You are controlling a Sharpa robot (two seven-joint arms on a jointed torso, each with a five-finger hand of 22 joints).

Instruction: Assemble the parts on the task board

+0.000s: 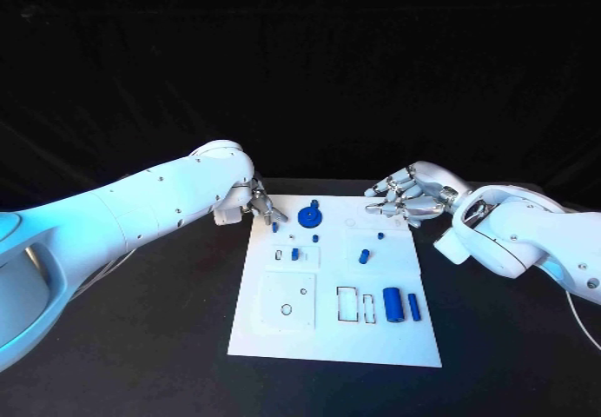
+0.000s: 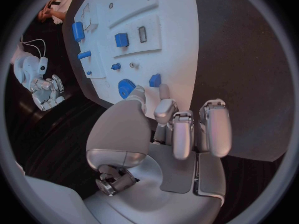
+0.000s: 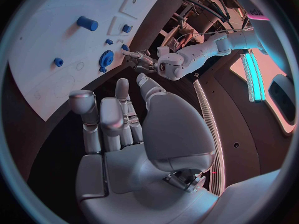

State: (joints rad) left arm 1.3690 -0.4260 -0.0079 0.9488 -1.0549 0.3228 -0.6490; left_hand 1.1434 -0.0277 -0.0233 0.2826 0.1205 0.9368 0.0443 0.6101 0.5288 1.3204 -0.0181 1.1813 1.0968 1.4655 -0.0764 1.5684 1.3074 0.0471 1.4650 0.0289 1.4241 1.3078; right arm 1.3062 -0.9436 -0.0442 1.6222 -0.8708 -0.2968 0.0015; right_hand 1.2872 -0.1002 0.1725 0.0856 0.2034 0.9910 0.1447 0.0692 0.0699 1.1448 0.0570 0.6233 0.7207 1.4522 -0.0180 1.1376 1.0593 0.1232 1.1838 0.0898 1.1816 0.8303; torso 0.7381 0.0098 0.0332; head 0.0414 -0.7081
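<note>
Looking down from the head camera, the flat white rectangular task board [image 1: 336, 295] lies in the middle of the black table [image 1: 163, 347], and its small blue parts are hard to tell apart: a blue toothed gear [image 1: 309, 215] sits near the far edge, a large blue cylinder [image 1: 392, 304] lies near the right edge, and the smaller pegs between them are too small to describe. The left hand [image 1: 254, 205] hangs at the board's far left corner, its fingertips close to a small blue block [image 1: 274, 227]; contact cannot be judged here. The right hand [image 1: 407, 197] hovers at the far right corner, fingers spread and empty. In the left wrist view, the left hand [image 2: 163, 134] has its fingers drawn together, tips just short of the gear [image 2: 126, 88] and the block [image 2: 155, 79]. In the right wrist view, the right hand [image 3: 127, 129] is released, fingers apart above dark table beside the board [image 3: 50, 55], with the gear [image 3: 106, 59] beyond.
</note>
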